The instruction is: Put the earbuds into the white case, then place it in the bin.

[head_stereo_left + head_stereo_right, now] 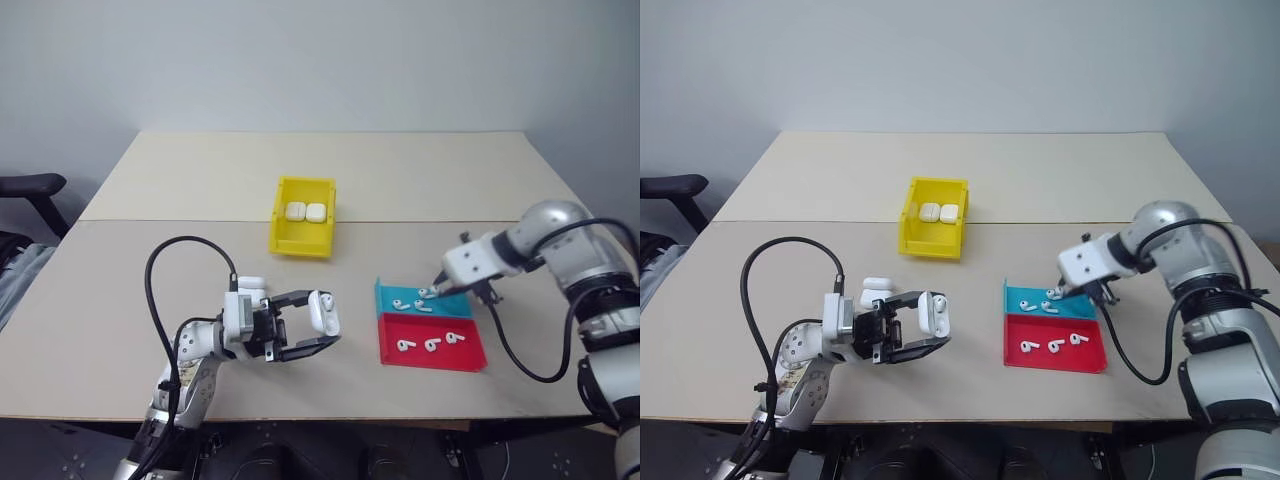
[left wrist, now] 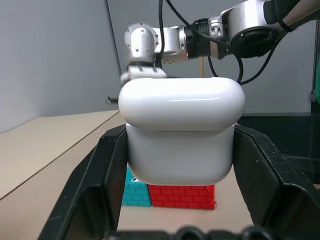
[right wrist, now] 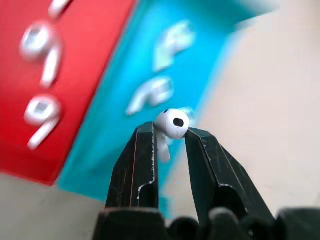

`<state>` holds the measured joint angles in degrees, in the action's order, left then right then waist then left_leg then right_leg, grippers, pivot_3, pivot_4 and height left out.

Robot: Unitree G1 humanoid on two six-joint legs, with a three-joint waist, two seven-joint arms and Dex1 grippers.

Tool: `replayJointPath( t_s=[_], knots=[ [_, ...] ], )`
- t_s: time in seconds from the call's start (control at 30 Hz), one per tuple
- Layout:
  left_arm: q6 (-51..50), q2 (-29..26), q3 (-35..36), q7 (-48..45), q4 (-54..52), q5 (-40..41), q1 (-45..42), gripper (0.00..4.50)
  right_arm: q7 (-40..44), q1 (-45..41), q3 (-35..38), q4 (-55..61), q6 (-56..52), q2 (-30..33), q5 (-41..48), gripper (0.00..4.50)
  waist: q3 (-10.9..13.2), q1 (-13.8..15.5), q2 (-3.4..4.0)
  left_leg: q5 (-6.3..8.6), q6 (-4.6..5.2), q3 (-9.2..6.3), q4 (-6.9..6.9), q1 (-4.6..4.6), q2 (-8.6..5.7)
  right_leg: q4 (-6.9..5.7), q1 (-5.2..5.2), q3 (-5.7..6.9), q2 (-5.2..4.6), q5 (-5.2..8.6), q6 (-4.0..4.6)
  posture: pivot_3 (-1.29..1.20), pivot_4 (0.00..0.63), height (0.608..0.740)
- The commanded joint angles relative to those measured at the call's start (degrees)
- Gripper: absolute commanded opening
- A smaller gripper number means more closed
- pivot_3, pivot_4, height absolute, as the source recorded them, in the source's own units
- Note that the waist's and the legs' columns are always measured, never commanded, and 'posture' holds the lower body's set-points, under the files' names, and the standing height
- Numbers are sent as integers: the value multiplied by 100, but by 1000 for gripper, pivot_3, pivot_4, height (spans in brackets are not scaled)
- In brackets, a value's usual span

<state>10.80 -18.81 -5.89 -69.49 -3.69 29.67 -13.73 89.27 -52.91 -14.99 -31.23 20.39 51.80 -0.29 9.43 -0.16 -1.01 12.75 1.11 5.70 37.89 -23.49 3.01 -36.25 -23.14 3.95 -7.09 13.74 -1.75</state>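
Observation:
My left gripper (image 1: 325, 318) is shut on the white case (image 1: 322, 312), holding it above the near left of the table with its lid (image 2: 180, 102) ajar. My right gripper (image 1: 437, 289) hangs just above the teal tray (image 1: 388, 296). It is shut on one of the earbuds (image 3: 172, 123), whose round head sticks out between the fingertips. Three more earbuds (image 1: 402, 305) lie in the teal tray. Three others (image 1: 432, 345) lie in the red tray (image 1: 440, 361). The yellow bin (image 1: 300, 243) stands mid-table with two closed cases (image 1: 305, 212) inside.
Another white case (image 1: 251, 285) rests on the table just behind my left gripper. The red tray sits right in front of the teal one, at the near right. A black chair armrest (image 1: 30, 185) juts in at the far left, off the table.

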Motion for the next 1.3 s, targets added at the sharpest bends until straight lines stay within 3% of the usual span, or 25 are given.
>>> replayJointPath(
  t_s=[0.03, 0.13, 0.3, 0.47, 0.63, 1.3],
  knots=[
    [-200, 141, -5, 153, -321, 265, -198, 2817, 22, 632, 1203, 1801, -1668, 309, 1822, 669, 0, 37, 0, 1, 1, -3, 0, 1, 0, 1, 2, 1, 0, 0, 0, 0, 150, 740],
    [-493, 316, -23, 333, -511, 479, -432, 2817, -936, 1399, 2314, 3355, -3032, 299, 3178, 669, 0, 94, -1, 1, 2, -16, 2, -2, 0, 2, 5, 5, -1, -1, 0, 0, 150, 740],
    [-1173, 363, -19, 481, -871, 899, -815, 2817, -2861, 2269, 3656, 5200, -4638, -316, 5627, 669, -1, 93, -3, 3, 4, -52, 3, 3, -2, 1, 10, 6, 0, -8, 0, 0, 150, 740],
    [-1648, 251, -94, 379, -1089, 1070, -1173, 2817, -3863, 3035, 3968, 6230, -5073, -826, 7006, 669, -1, 93, -4, 3, 5, -63, 1, 6, -4, 4, 19, 7, 4, -7, -1, 0, 150, 740],
    [-1851, 305, -133, 487, -1084, 1006, -1432, 2817, -4387, 3144, 3780, 6673, -5112, -1036, 7482, 669, -1, 85, -4, 3, 7, -63, 1, 2, -5, 5, 15, 6, 5, -7, -3, 0, 150, 740],
    [-1742, 386, -163, 631, -1296, 793, -1263, 2817, -3675, 3518, 2672, 6954, -4765, -1215, 5969, 669, -1, 88, -4, 4, 8, -66, 1, -3, -6, 8, 11, 6, 8, -7, -5, 0, 150, 740]
  ],
)
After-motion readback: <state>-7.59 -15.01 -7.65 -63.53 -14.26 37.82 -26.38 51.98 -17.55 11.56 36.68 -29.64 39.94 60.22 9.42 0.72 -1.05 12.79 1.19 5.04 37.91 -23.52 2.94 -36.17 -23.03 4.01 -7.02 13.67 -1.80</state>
